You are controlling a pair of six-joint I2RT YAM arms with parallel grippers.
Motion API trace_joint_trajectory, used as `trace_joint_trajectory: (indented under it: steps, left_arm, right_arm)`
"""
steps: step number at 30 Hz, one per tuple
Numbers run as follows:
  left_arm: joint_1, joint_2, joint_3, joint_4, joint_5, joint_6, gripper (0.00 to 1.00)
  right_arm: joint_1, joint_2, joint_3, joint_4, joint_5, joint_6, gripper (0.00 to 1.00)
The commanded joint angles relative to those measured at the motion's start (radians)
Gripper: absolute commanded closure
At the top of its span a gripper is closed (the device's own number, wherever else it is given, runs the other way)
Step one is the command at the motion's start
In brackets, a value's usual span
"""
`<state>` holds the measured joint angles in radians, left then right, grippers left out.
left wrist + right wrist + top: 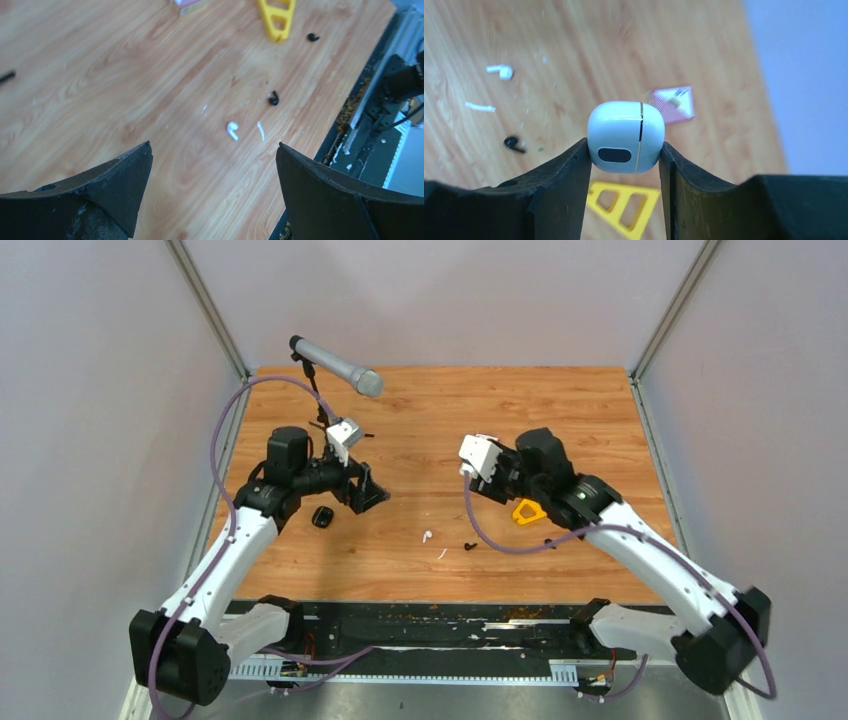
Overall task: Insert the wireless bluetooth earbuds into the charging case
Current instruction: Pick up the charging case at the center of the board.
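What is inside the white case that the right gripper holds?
Nothing inside shows: the white case, clamped in the right gripper, appears closed, with only a thin seam visible. Its content is hidden. One white earbud and two black earbuds lie outside, on the table.

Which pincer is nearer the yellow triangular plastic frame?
Right. The right pincer, gripping a white rounded charging case, hangs just beyond the yellow triangular plastic frame; the left pincer, open, is far off to its left.

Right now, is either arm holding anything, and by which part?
Right gripper holds the white charging case, pinched at its lower edge, one jaw on each side of the lid seam. Left gripper is open, holding nothing.
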<state>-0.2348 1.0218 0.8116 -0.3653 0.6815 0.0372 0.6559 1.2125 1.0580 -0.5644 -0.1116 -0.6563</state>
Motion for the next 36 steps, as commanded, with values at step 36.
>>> trace_joint_trajectory:
  steps: [36]
  left_arm:
    - [-0.346, 0.253, 0.339, 0.307, 0.092, -0.205, 0.35]
  right_arm:
    - [0.284, -0.113, -0.034, 0.463, 0.162, -0.198, 0.75]
